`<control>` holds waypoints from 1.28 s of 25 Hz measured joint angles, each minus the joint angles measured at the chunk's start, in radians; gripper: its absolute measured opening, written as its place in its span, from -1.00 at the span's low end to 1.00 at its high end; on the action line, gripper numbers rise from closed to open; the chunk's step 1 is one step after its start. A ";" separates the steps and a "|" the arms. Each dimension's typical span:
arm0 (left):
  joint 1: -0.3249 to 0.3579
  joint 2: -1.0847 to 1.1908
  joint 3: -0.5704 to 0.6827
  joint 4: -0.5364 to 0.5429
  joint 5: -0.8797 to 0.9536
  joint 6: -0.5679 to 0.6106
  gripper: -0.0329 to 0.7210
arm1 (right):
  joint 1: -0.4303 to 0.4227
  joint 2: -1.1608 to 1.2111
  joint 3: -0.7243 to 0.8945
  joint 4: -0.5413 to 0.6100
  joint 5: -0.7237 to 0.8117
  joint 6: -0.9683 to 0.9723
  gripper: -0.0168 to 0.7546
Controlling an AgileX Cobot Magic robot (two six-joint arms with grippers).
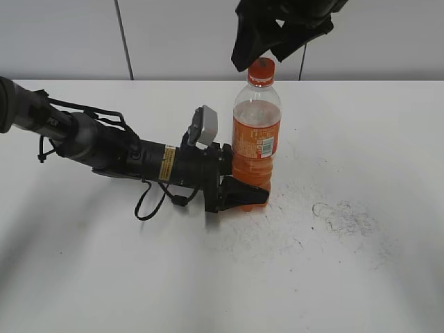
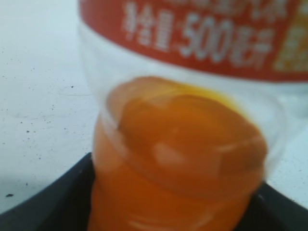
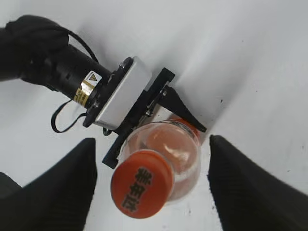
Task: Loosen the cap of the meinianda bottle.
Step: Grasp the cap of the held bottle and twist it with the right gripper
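The meinianda bottle [image 1: 255,149] stands upright on the white table, part full of orange drink, with an orange label and white barcode patch. Its orange cap [image 1: 261,71] sits on the neck. My left gripper [image 1: 239,191] lies low on the table and is shut on the bottle's base; the bottle [image 2: 178,163] fills the left wrist view. My right gripper [image 1: 277,38] hangs open just above the cap. In the right wrist view the cap [image 3: 141,190], with dark characters on top, lies between the two spread black fingers [image 3: 151,185], touching neither.
The white table [image 1: 361,263] carries dark scuff marks to the right of the bottle [image 1: 343,215]. A grey wall stands behind the table's far edge [image 1: 388,41]. The left arm and its cable [image 1: 149,205] stretch across the table's left side.
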 joint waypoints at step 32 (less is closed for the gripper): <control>0.000 0.000 -0.001 -0.001 0.000 -0.005 0.55 | 0.001 0.000 -0.003 0.021 0.054 -0.677 -0.02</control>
